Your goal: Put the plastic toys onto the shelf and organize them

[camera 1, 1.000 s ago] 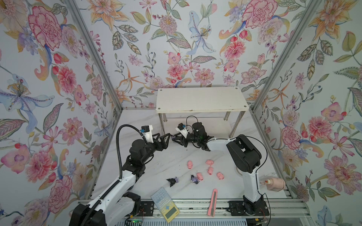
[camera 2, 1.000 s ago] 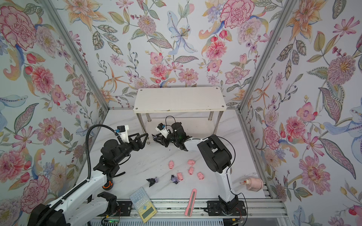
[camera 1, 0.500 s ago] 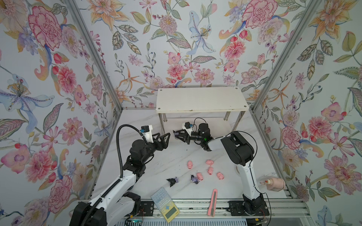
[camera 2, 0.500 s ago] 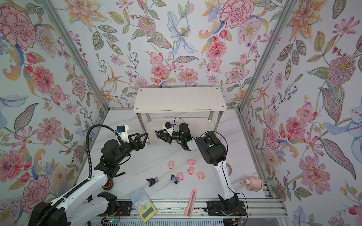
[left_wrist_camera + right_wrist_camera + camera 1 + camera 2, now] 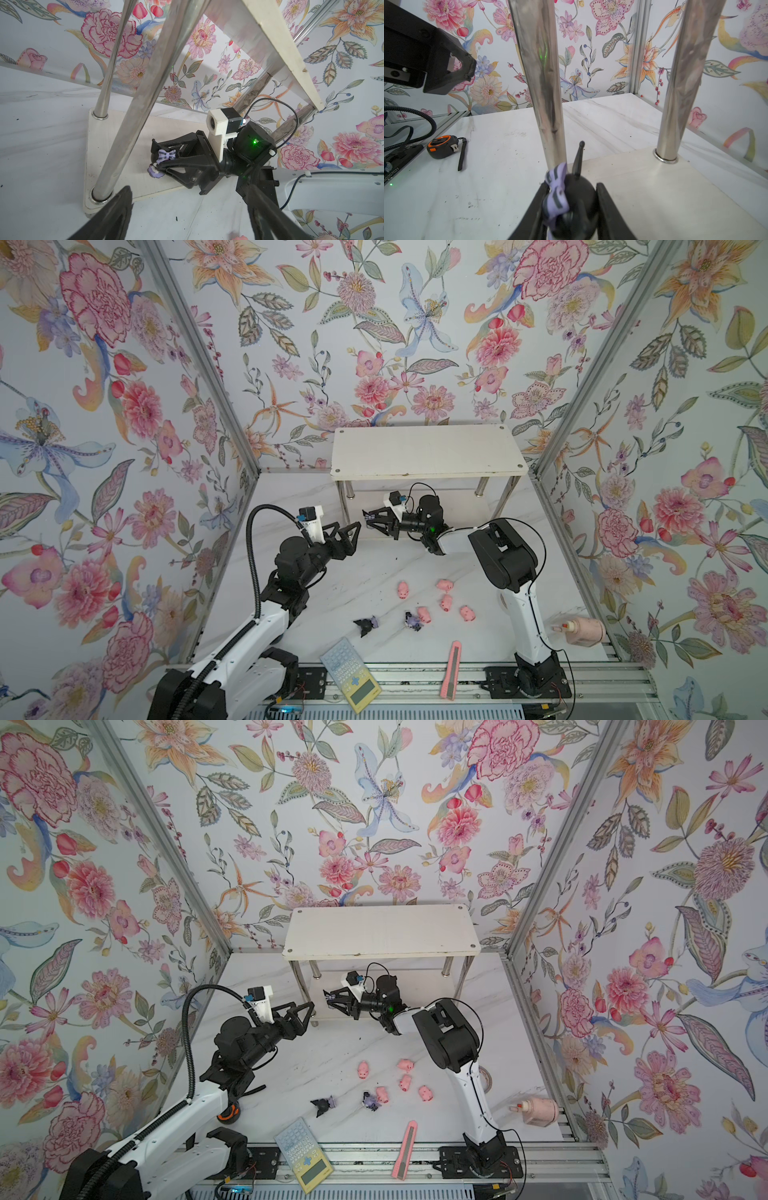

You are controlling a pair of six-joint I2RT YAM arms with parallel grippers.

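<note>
Centre frame: the right gripper [image 5: 371, 517] clamps a black-and-purple figurine [image 5: 571, 199] at the left end of the shelf's [image 5: 428, 452] lower board. The left gripper [image 5: 345, 529] hangs beside it, jaws wide, empty. Lower centre: five pink pigs [image 5: 446, 602] and two more figurines [image 5: 365, 624] on the table.

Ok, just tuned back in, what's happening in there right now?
The right pincer is shut on one black-and-purple figurine, holding it low over the lower board of the shelf, beside a front leg. The left pincer hangs open and empty nearby. Five pink pigs and two more figurines lie on the table, not yet shelved.
</note>
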